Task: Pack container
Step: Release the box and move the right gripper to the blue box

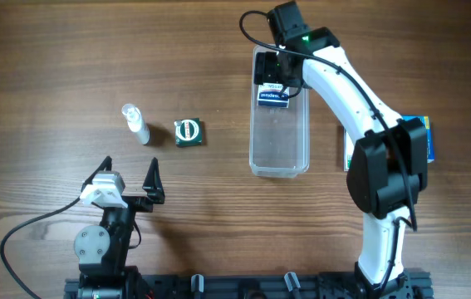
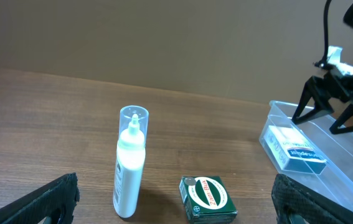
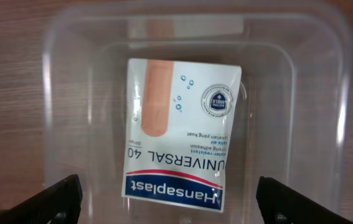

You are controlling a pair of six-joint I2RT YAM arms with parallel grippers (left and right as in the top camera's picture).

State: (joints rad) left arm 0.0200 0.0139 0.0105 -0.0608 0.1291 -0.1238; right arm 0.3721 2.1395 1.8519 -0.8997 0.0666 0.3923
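Observation:
The container point(image 1: 280, 141) is a long clear tub lying at the centre right of the table. A white and blue Hansaplast plaster box point(image 1: 273, 97) lies flat in its far end. My right gripper point(image 1: 280, 73) hovers over that end, open and empty. In the right wrist view the plaster box point(image 3: 179, 130) lies on the container floor between the tub walls point(image 3: 58, 93), with the open fingers point(image 3: 176, 202) apart from it. My left gripper point(image 1: 129, 176) is open and empty near the front left. The left wrist view shows the container point(image 2: 350, 168) at the right.
A small clear-capped white bottle point(image 1: 135, 123) stands left of centre, and a green Zam-Buk box point(image 1: 188, 132) lies beside it. Both show in front of the left gripper point(image 2: 175, 208): bottle point(image 2: 130, 165), green box point(image 2: 208, 198). A blue box point(image 1: 422, 137) lies under the right arm.

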